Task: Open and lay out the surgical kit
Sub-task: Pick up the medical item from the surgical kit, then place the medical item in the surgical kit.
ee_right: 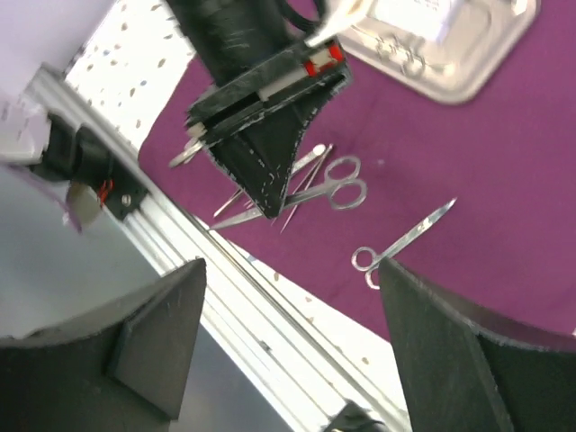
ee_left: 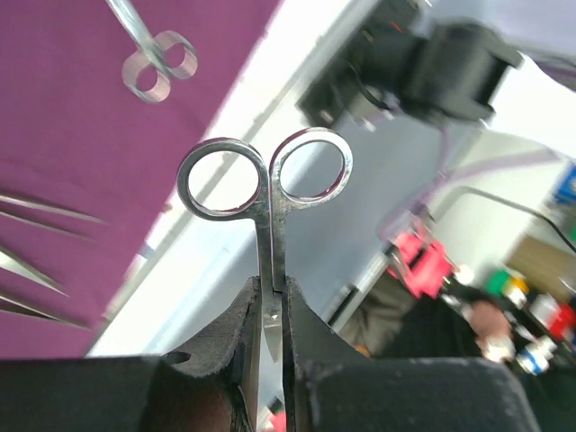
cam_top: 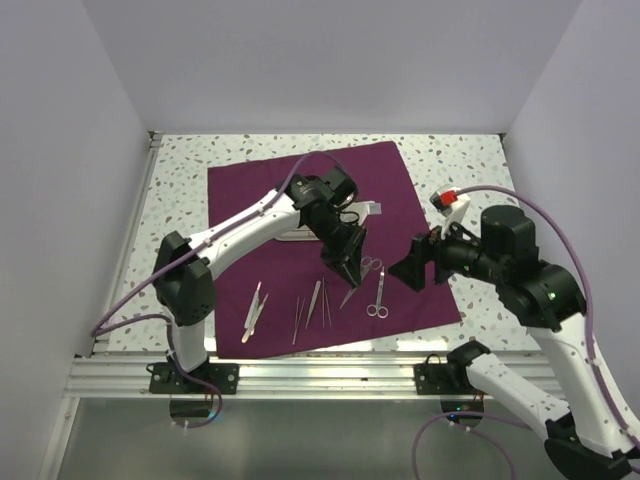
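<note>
The plum cloth [cam_top: 250, 190] lies spread flat on the speckled table. The steel tray [cam_top: 372, 208] sits on it, mostly hidden under my left arm; the right wrist view shows it too [ee_right: 468, 72]. My left gripper [cam_top: 347, 270] is shut on a pair of scissors [ee_left: 263, 180] by the blades, ring handles pointing out, well above the cloth's front part. A second pair of scissors [cam_top: 378, 298] lies on the cloth beside it. Tweezers and probes [cam_top: 318, 300] lie in a row near the front edge. My right gripper [cam_top: 408, 272] hovers open and empty over the cloth's right edge [ee_right: 292, 265].
The aluminium rail [cam_top: 300, 370] runs along the table's near edge, just past the cloth. White walls close the left, back and right. A red and white part [cam_top: 450, 200] sits on my right arm near the cloth's right side.
</note>
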Controlling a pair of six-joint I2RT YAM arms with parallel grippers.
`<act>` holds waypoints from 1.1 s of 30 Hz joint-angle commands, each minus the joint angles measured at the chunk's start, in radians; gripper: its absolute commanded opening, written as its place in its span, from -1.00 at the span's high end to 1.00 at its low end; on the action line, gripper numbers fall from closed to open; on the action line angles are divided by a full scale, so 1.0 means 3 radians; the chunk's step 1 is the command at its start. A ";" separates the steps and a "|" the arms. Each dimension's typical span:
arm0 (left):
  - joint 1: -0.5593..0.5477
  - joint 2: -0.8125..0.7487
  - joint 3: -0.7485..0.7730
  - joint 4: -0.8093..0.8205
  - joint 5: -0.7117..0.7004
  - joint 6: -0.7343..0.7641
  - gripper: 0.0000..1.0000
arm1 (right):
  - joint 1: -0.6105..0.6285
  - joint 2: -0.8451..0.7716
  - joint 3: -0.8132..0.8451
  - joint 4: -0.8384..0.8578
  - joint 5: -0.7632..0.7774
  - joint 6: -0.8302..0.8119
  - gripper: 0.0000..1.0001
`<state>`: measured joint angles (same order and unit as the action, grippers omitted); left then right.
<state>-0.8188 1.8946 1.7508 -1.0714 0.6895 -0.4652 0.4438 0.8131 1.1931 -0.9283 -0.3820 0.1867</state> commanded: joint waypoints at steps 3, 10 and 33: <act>-0.0001 -0.0639 -0.0196 0.0201 0.0774 -0.0443 1.00 | 0.0299 -0.0113 0.0400 -0.0116 0.0123 -0.0602 -0.64; -0.0001 -0.0956 -0.0104 0.0406 0.1254 -0.1041 1.00 | 0.0535 0.0117 0.0563 -0.0127 -0.0250 -0.0801 -0.71; 0.0004 -0.1115 0.0136 -0.0228 0.1485 -0.1113 1.00 | 0.1287 0.0746 0.1019 0.0226 -0.0271 -0.1011 -0.74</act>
<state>-0.8185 1.6077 1.7725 -1.1564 1.0752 -0.7486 0.8120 1.0317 1.4872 -0.9245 -0.4202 -0.1101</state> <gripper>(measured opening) 0.139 0.867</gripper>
